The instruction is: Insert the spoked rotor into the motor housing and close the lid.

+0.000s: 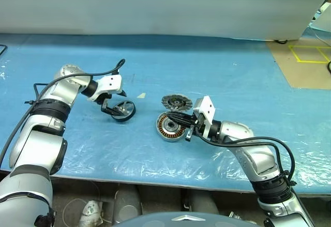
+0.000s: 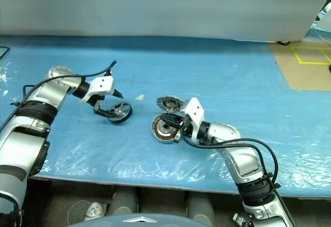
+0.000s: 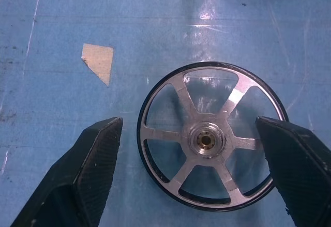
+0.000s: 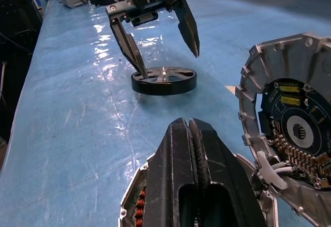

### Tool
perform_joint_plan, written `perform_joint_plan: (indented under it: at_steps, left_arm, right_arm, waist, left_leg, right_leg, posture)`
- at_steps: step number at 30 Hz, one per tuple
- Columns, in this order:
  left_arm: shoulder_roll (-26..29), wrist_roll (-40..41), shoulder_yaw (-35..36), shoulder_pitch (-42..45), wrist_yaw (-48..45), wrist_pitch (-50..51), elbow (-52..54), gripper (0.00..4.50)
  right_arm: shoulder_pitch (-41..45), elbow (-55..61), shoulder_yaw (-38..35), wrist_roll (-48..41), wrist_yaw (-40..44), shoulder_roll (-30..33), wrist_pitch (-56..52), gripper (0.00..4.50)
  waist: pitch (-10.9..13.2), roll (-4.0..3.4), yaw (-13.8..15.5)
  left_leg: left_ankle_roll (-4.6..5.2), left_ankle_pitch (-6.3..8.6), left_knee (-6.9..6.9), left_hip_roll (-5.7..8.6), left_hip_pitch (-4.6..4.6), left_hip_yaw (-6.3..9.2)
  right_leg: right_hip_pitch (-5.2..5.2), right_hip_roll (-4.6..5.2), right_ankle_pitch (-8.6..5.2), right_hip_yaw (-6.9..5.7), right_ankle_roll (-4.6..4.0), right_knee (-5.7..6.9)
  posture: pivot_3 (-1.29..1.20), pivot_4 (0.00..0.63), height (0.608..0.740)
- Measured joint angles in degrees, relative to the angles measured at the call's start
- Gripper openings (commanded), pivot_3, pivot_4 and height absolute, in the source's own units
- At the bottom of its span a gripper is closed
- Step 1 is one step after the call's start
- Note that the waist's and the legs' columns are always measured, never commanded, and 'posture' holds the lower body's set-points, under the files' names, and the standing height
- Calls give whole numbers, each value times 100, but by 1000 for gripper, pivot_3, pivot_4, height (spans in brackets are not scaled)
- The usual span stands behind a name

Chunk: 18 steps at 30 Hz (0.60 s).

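Covering table point(image 1: 232, 72), blue plastic sheet, yellow floor tape point(image 1: 310, 54)

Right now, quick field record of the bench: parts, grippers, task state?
surface: blue sheet-covered table
spoked rotor: flat on the table, between the open fingers, not gripped
left gripper: open, one fingertip at the rotor's rim, the other raised clear of it
motor housing: on the table, copper windings exposed, no rotor inside
lid: just behind the housing, tilted up, not fitted
right gripper: shut, over the housing
task state: rotor not inserted, lid off
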<state>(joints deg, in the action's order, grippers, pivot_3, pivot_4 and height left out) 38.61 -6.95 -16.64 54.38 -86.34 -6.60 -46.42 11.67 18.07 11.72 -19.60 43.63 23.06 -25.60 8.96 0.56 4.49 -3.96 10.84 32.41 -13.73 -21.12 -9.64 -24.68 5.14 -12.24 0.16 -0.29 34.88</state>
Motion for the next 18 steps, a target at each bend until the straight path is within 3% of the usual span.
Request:
perform_joint_plan:
  at_steps: [18]
  left_arm:
    - [3,87,10,-178,-97,1726,656,4401]
  right_arm:
    - [0,-89,55,93,3,3,67,0]
  waist:
    - [0,0,-1]
  left_leg:
    - [0,0,0,0,0,0]
  right_leg:
    - [0,0,0,0,0,0]
  posture:
    - [0,150,740]
